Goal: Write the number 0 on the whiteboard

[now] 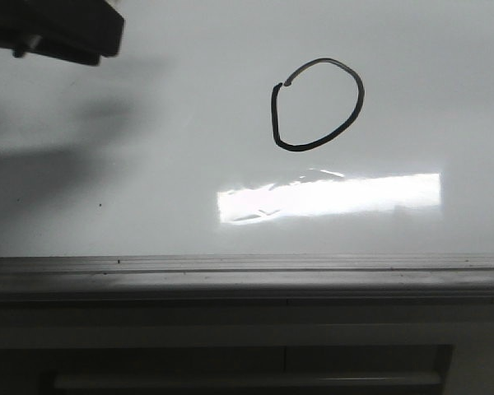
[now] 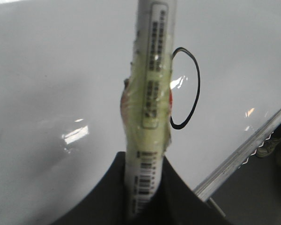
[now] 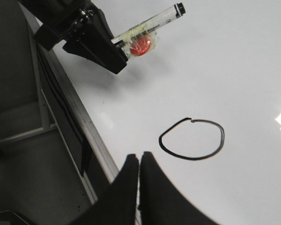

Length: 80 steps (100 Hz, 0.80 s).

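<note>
The number 0 [image 1: 317,105] is a black marker loop with a small gap at its upper left, drawn on the glossy whiteboard [image 1: 132,197]. It also shows in the left wrist view [image 2: 186,89] and the right wrist view [image 3: 192,139]. My left gripper [image 2: 145,183] is shut on a clear marker [image 2: 152,79] wrapped in yellowish tape with a red blob. In the right wrist view the left gripper [image 3: 114,56] holds the marker [image 3: 147,28] off the board, away from the 0. In the front view it is the dark shape at top left [image 1: 62,33]. My right gripper [image 3: 139,161] is shut and empty, near the board's rail.
A grey ridged metal rail [image 1: 247,271] runs along the whiteboard's near edge, with a dark frame and a pale bar [image 1: 247,380] below it. A bright rectangular glare patch [image 1: 329,197] lies under the 0. The left arm's shadow [image 1: 41,156] falls on the board.
</note>
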Each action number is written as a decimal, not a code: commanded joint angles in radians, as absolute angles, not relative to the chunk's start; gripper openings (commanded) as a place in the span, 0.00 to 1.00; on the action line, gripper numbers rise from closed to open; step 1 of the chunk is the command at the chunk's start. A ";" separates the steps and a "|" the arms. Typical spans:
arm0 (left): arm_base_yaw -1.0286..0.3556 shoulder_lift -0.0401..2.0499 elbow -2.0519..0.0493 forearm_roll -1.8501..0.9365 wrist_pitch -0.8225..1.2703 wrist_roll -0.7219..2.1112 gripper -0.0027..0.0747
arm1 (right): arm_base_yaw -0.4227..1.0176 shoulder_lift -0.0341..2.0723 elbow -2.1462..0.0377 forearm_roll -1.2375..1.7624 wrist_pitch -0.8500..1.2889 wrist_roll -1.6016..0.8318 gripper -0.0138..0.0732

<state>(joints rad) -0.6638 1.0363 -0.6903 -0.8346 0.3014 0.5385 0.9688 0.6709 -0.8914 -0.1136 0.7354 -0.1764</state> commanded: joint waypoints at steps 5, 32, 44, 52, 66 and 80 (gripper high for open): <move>-0.744 1.083 -0.728 -0.914 0.152 0.527 0.01 | 0.958 0.654 -0.869 -0.178 0.658 -0.112 0.08; -0.810 1.226 -0.728 -1.072 -0.023 0.527 0.01 | 0.958 0.654 -0.837 -0.220 0.645 -0.039 0.08; -0.810 1.268 -0.728 -1.096 -0.034 0.527 0.01 | 0.958 0.654 -0.837 -0.220 0.639 -0.033 0.08; -0.810 1.289 -0.728 -1.116 -0.034 0.527 0.01 | 0.958 0.654 -0.837 -0.220 0.637 -0.028 0.08; -0.810 1.315 -0.728 -1.122 -0.036 0.527 0.01 | 0.958 0.654 -0.837 -0.220 0.636 -0.026 0.08; -0.810 1.323 -0.728 -1.122 -0.044 0.527 0.01 | 0.958 0.654 -0.837 -0.220 0.629 -0.026 0.08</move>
